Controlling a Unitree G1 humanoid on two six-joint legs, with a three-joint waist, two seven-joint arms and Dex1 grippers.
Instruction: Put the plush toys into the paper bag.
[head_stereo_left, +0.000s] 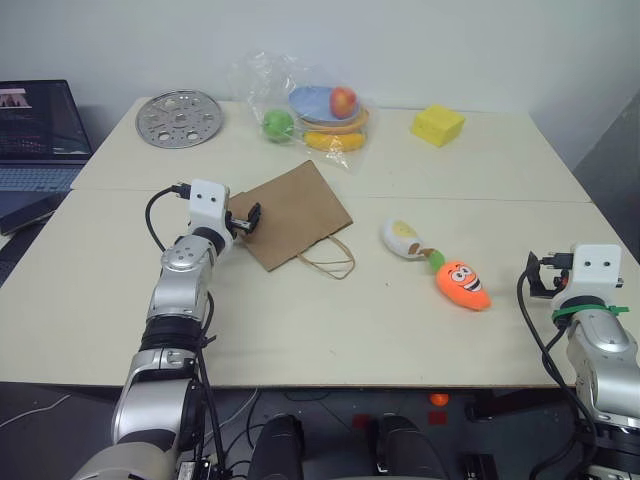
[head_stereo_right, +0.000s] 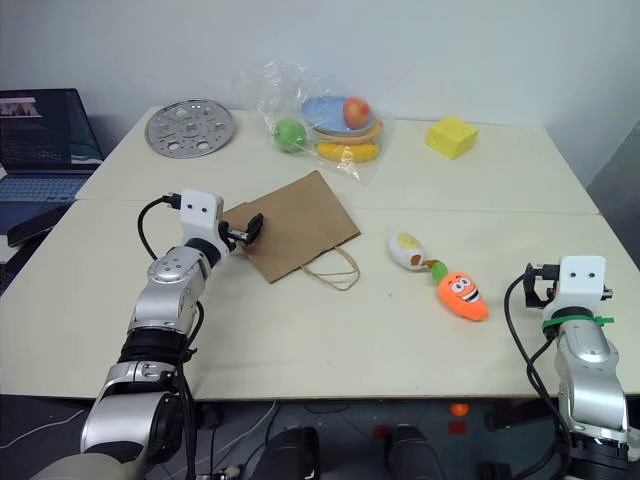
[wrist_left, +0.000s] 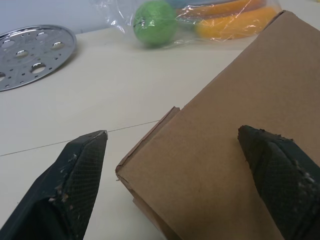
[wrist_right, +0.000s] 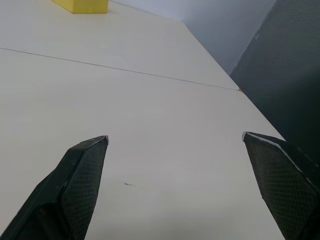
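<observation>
The brown paper bag lies flat on the table, its loop handles pointing toward the front edge. My left gripper is open at the bag's left corner, with that corner lying between the two fingers. The white oval plush toy and the orange carrot plush toy lie side by side to the right of the bag. My right gripper stands open over bare table near the right edge, to the right of the carrot, with nothing between its fingers.
A clear plastic bag with fruit and plates sits at the back. A perforated metal disc lies back left and a yellow block back right. A laptop stands off the table's left side.
</observation>
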